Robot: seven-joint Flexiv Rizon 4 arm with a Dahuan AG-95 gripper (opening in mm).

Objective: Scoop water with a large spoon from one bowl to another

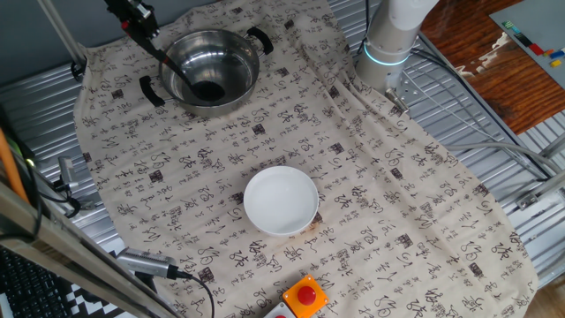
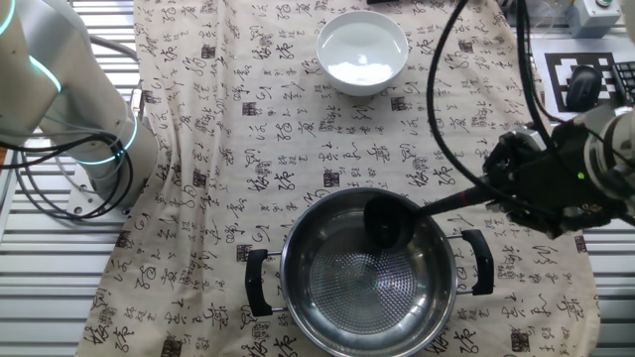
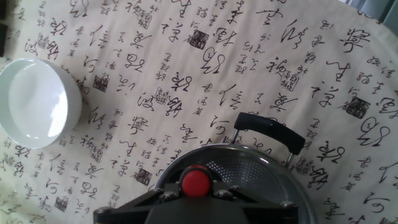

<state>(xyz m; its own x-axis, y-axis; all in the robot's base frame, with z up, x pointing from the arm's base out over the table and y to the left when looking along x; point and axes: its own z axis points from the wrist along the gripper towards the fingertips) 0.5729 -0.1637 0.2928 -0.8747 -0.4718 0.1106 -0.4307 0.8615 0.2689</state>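
Item: ladle [image 2: 389, 220]. A black scoop on a long thin black handle with a red tip is recorded. The scoop is held inside the steel pot [image 2: 327, 297], below its rim, toward the side of the pot nearer the white bowl [image 2: 362, 52]. The long axis is seen to run from the scoop up and outward over the pot's rim to the gripper [image 2: 526, 183].

Item: gripper. It is closed around the upper end of the handle. The fingers themselves are largely hidden by the dark hand body, so the exact gap is not shown, but the handle is clearly carried by it. In the hand view the red tip [image 3: 196, 182] is seen clamped between dark parts at the bottom edge, with the pot's rim just beyond.

Item: steel pot. Two black side handles are noted. It is set on the patterned cloth [image 1: 380, 203]. Whether water lies in it cannot be told.

Item: white bowl. It is placed well apart from the pot on the same cloth, upright, with a pale interior. A water level is not clearly shown.

Relation governing the coming move, as judged: with the scoop in the pot, the scooping stage appears to be in hand. The white bowl lies across open cloth from the scoop, roughly square to the handle's line, so a sideways carry of the ladle toward it would be called for.
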